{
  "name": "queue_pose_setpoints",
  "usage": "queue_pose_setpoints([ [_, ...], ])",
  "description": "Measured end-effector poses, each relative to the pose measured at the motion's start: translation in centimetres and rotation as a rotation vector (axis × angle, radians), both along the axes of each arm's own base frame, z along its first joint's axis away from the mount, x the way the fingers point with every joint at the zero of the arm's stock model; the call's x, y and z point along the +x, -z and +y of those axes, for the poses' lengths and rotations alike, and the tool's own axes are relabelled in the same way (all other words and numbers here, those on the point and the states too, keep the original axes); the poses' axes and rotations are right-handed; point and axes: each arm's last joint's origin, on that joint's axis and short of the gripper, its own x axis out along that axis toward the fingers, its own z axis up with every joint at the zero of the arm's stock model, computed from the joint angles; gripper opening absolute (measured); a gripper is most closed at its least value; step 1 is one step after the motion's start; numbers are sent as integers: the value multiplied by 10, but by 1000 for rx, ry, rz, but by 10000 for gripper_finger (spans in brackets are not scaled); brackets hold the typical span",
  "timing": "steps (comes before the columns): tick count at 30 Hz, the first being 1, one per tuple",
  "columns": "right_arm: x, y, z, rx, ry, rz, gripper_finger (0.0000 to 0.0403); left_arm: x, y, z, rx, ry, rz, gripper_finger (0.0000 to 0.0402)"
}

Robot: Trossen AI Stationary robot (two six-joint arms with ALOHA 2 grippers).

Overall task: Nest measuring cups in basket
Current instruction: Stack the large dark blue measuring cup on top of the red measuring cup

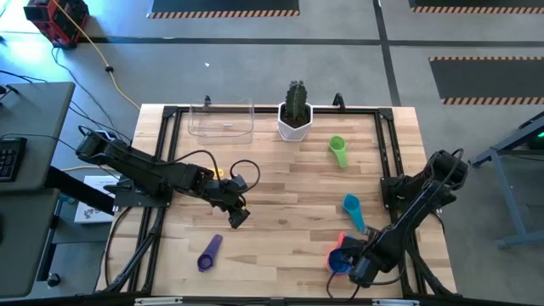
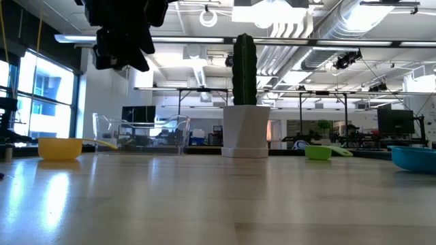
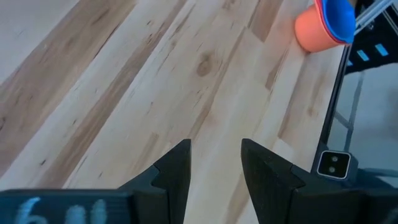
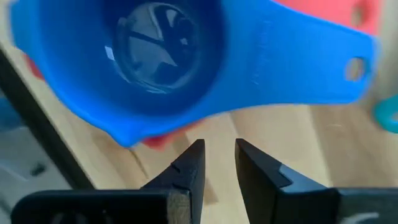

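Blue measuring cup [image 4: 168,59] nested in red cup [image 1: 343,242], lower right, sits just beyond the right gripper [image 1: 355,270], fingers slightly parted, empty; clear basket [image 1: 221,118], upper centre-left, holds nothing; other cups scattered, nesting barely begun.

Scattered measuring cups [image 1: 339,150]; empty basket [image 1: 221,118]

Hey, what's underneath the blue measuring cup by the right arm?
A red-orange cup sits under the blue measuring cup, its edge peeking out around it in the right wrist view. The blue cup covers most of it, so anything deeper is hidden.
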Motion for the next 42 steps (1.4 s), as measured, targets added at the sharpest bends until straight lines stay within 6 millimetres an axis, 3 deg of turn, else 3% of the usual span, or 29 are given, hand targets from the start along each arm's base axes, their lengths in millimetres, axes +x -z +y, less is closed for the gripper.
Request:
queue_pose_setpoints([
  [10, 26, -1, -9, 86, 133, -83, 80, 0, 0, 0, 19, 35, -3, 131],
  [22, 82, 21, -26, 215, 347, -141, 80, 0, 0, 0, 54, 82, -9, 131],
  [30, 114, 13, -37, 235, 431, -248, 80, -1, 1, 0, 59, 83, 7, 131],
  [38, 128, 9, -56, 240, 484, -272, 80, -2, 1, 0, 64, 97, 8, 131],
  [42, 127, 2, -56, 280, 489, -276, 80, -3, 2, 0, 58, 110, 23, 131],
])
